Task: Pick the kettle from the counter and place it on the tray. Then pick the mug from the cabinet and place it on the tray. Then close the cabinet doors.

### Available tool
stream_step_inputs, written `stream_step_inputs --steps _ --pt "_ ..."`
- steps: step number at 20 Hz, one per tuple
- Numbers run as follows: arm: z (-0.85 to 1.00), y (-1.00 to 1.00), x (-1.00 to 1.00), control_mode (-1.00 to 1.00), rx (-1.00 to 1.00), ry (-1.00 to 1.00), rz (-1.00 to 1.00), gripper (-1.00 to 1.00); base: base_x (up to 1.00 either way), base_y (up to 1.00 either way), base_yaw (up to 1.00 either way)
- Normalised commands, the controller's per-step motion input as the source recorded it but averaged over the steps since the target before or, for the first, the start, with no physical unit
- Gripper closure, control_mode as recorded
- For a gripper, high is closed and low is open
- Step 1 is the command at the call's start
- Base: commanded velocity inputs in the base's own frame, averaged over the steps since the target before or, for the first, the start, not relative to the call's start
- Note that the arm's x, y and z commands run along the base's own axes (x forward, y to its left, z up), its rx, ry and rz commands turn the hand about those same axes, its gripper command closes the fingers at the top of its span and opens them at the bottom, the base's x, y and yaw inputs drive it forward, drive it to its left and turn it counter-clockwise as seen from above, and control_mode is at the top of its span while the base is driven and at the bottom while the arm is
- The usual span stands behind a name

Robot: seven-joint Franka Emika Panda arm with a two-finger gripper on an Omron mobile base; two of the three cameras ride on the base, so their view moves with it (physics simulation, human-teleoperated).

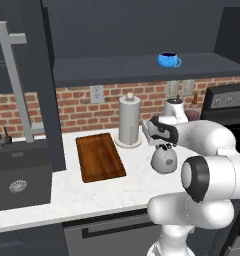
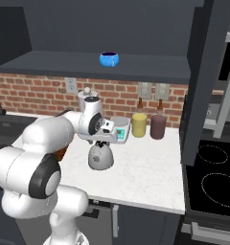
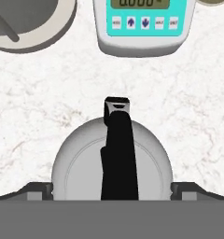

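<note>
We sit at first step. Gripper [image 3: 112, 189] fingers spread wide, one each side of kettle [image 3: 112, 161] at bottom centre of hand view, black handle between; contact not clear. Kettle on counter [image 1: 107, 187], centre right of left base view, not yet lifted. Tray [image 1: 99, 156] centre left, bare. Mug [image 1: 169, 60] on cabinet shelf, upper right. Doors open. Fingertips cut off; gripper behind wrist in base views.

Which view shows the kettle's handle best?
The hand view: the kettle is seen from above, black handle running across its top. Both base views show the kettle's body on the counter, handle largely hidden behind the arm.
</note>
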Motion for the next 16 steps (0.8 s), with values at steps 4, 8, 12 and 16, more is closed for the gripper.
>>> stream_step_inputs --steps 4,8,12,16 --pt "-0.18 -0.02 0.0 -1.0 -0.01 0.0 0.0 -1.0 0.0 0.0 0.0" --pt "-0.19 0.0 -0.06 -1.0 -0.01 0.0 0.0 1.0 0.0 0.0 0.0" --pt "-0.23 0.02 -0.23 -1.0 -0.02 -0.01 0.0 1.0 0.0 0.0 0.0" --pt "-0.32 0.0 -0.26 -1.0 -0.01 0.0 0.0 1.0 0.0 0.0 0.0"
